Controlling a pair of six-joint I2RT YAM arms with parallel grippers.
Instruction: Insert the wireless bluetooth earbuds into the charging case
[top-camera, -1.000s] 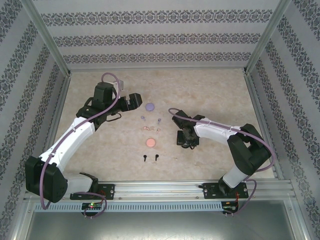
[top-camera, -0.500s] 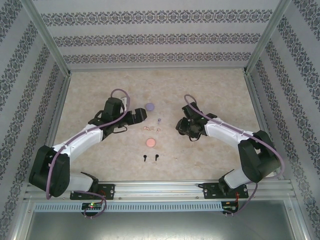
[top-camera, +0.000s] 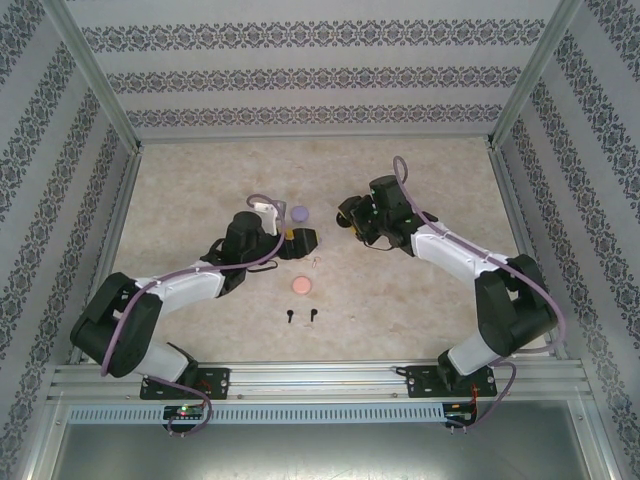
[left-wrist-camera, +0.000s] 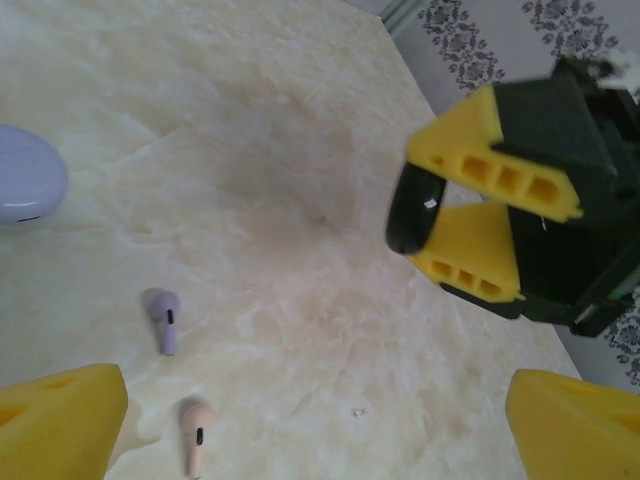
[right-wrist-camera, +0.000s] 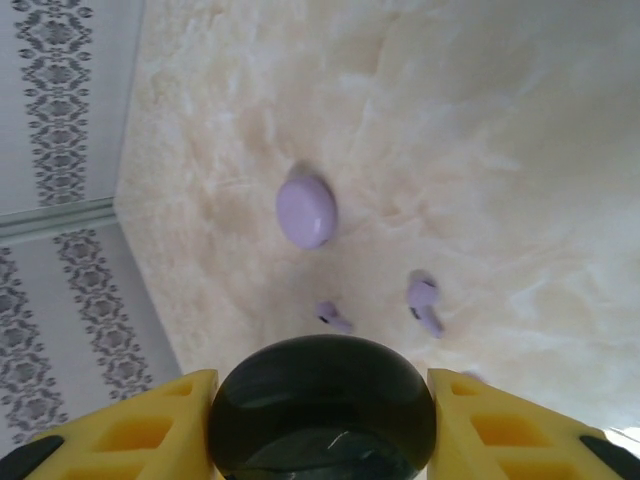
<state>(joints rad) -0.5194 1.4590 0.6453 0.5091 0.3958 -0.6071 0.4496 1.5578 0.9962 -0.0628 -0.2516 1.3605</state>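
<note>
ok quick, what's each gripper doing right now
left gripper: open, holding nothing
right gripper: closed on the black case

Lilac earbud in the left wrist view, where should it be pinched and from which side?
Probably pinch the lilac earbud across its wider head end, coming straight down: it lies flat on the table, stem slim, both long sides clear.

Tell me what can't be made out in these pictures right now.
- Top view: the left gripper blocks the table just below the lilac case; the pink earbuds are too small to tell apart.
- Left wrist view: the lilac case is cut off by the left edge.
- Right wrist view: the bottom edge cuts the black case in the right gripper's jaws; open or closed is unclear.
</note>
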